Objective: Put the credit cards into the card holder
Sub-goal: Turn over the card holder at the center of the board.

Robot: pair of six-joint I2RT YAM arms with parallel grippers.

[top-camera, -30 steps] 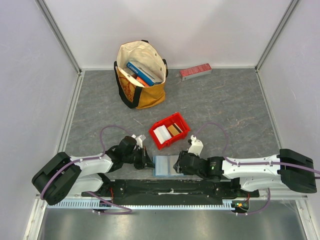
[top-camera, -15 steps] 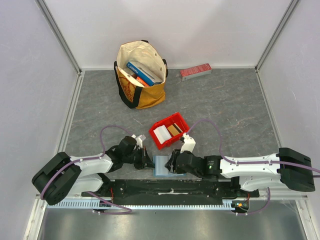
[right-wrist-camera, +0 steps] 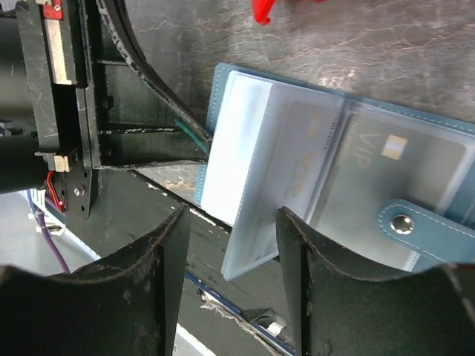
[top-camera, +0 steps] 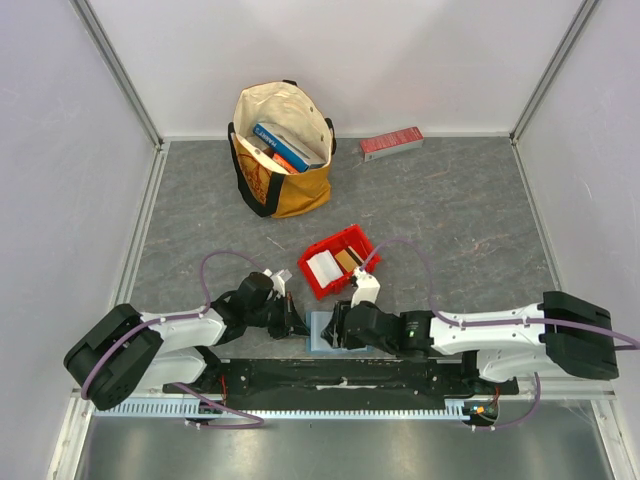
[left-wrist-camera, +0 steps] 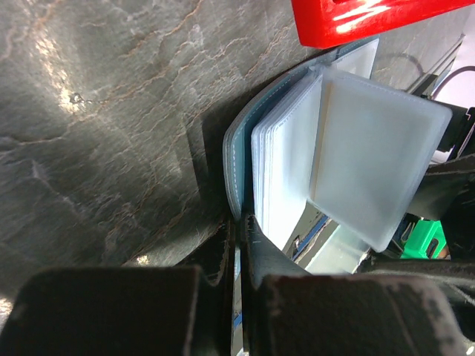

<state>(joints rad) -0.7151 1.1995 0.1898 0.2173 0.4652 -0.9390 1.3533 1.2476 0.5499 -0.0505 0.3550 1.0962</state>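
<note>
Left hand tight on the teal card holder's edge, clear sleeves fanned, red bin beyond.

a robot test cell in a lab, most likely, though little beyond the enclosure shows. a grey stone-patterned tabletop is boxed in by plain white panels on aluminium framing. a left arm and a right arm are mounted at a black base rail. a canvas tote bag and a red bin serve as props.

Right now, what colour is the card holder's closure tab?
Closure tab: teal-blue, with a silver snap; clearest in right wrist view.
</note>
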